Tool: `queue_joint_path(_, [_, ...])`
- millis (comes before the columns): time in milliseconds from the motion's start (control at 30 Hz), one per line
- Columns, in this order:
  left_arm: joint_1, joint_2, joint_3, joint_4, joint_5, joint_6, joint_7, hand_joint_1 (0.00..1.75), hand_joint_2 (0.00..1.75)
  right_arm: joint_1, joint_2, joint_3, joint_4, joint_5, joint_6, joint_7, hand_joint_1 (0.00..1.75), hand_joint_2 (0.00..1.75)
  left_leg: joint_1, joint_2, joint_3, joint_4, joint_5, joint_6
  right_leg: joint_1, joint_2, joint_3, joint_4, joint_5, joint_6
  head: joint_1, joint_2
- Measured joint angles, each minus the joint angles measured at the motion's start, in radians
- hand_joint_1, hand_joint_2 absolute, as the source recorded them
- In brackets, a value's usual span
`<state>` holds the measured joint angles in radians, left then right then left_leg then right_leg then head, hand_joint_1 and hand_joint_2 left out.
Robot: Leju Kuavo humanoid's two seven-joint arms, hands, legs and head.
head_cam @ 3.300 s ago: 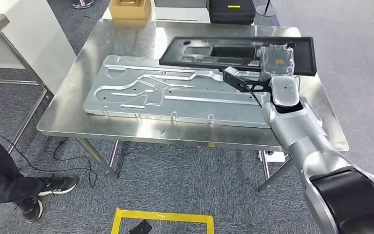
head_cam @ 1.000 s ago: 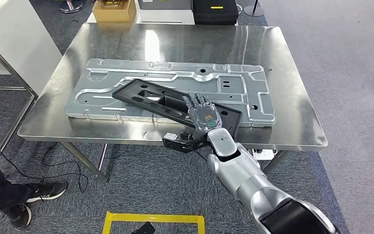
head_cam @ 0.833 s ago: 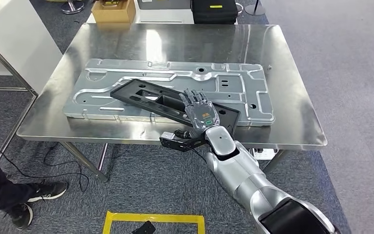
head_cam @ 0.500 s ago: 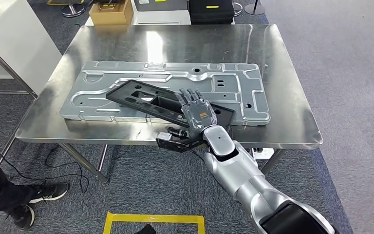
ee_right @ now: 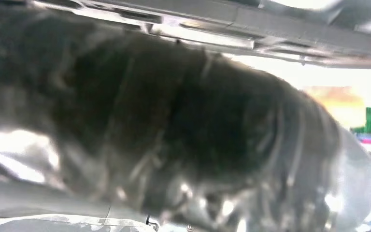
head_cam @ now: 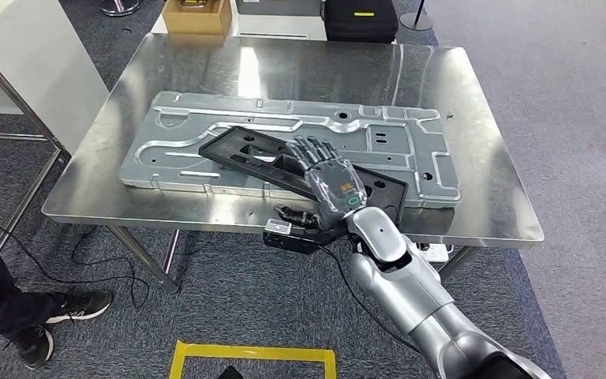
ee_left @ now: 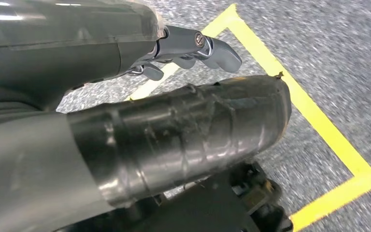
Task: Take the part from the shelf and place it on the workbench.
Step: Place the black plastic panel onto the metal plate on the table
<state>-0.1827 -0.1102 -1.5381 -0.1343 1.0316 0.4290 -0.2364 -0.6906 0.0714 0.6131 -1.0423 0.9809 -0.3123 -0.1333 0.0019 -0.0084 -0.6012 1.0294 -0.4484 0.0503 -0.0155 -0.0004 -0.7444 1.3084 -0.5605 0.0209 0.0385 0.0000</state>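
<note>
A second ago the right hand (head_cam: 331, 180) lay flat on the black part (head_cam: 300, 167) near the counter's (head_cam: 489, 213) front edge. Now the fingers (head_cam: 309, 150) are spread and lifted slightly, pointing toward 11 o'clock, and I judge the part released rather than gripped. The camera has shifted a little too, so the scene's small slide is no move of the things. By this reading the placing is all but done, and what remains is to draw the arm clear without dragging the part.

Left to right: a person's dark trouser leg and black shoe (head_cam: 87, 303) stand on the grey carpet at 8 o'clock. The counter is brushed stainless steel, glossy, with rounded corners. On it lies a long stamped metal panel (head_cam: 229, 134), dull silver, with pressed ribs and round holes. The black part rests aslant across this panel, its nearer end at 3 o'clock overhanging the panel's front edge: a flat, matte frame, likely plastic, with rectangular cut-outs.

In the left wrist view the left hand (ee_left: 193, 46) hangs over carpet with a yellow tape line (ee_left: 319, 130), its fingers open, holding nothing.
</note>
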Motion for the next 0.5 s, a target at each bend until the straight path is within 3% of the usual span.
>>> queue_joint_path(100, [0.008, 0.002, 0.006, 0.000, 0.011, 0.010, -0.009, 0.00, 0.00, 0.061, -0.052, -0.002, -0.125, -0.028, -0.089, -0.012, 0.00, 0.00, -0.012, -0.003, 0.003, 0.000, -0.002, 0.001, 0.016, -0.001, 0.088, -0.185, 0.088, -0.031, -0.001, 0.000])
queue_joint_path(167, [0.011, 0.002, 0.012, 0.000, 0.019, 0.015, -0.014, 0.00, 0.00, 0.103, -0.079, -0.011, -0.208, -0.034, -0.154, -0.021, 0.00, 0.00, -0.013, -0.001, 0.003, 0.000, -0.005, -0.003, 0.025, -0.004, 0.124, -0.263, 0.108, -0.044, -0.002, 0.000])
queue_joint_path(233, [0.015, 0.002, 0.018, 0.000, 0.028, 0.019, -0.021, 0.00, 0.00, 0.155, -0.103, -0.029, -0.289, -0.035, -0.211, -0.029, 0.00, 0.00, -0.011, 0.000, 0.004, -0.002, -0.006, -0.011, 0.027, -0.005, 0.130, -0.274, 0.109, -0.044, -0.002, 0.000])
queue_joint_path(300, [0.021, 0.002, 0.025, 0.000, 0.038, 0.024, -0.029, 0.00, 0.00, 0.210, -0.121, -0.056, -0.367, -0.035, -0.263, -0.040, 0.00, 0.00, -0.010, 0.002, 0.001, 0.014, -0.022, -0.022, 0.019, -0.007, 0.140, -0.289, 0.114, -0.046, -0.002, 0.000])
queue_joint_path(367, [0.026, 0.003, 0.031, 0.000, 0.049, 0.029, -0.034, 0.00, 0.00, 0.263, -0.131, -0.088, -0.437, -0.035, -0.313, -0.054, 0.00, 0.00, -0.006, 0.003, -0.031, 0.094, -0.075, -0.036, 0.011, -0.010, 0.148, -0.299, 0.119, -0.048, -0.004, 0.000])
queue_joint_path(433, [0.032, 0.004, 0.039, 0.000, 0.059, 0.034, -0.039, 0.00, 0.00, 0.327, -0.137, -0.127, -0.508, -0.036, -0.353, -0.079, 0.00, 0.00, 0.002, 0.003, -0.086, 0.219, -0.135, -0.048, 0.009, -0.012, 0.149, -0.300, 0.118, -0.049, -0.004, 0.000])
queue_joint_path(467, [0.036, 0.004, 0.043, 0.000, 0.063, 0.037, -0.041, 0.00, 0.00, 0.363, -0.140, -0.148, -0.543, -0.038, -0.366, -0.096, 0.00, 0.00, 0.007, 0.003, -0.104, 0.258, -0.145, -0.054, 0.008, -0.013, 0.149, -0.299, 0.117, -0.048, -0.004, 0.000])
queue_joint_path(500, [0.041, 0.005, 0.047, 0.000, 0.067, 0.041, -0.043, 0.00, 0.00, 0.398, -0.140, -0.172, -0.579, -0.041, -0.373, -0.117, 0.00, 0.00, 0.012, 0.004, -0.106, 0.264, -0.136, -0.059, 0.006, -0.014, 0.149, -0.298, 0.116, -0.046, -0.004, 0.000])
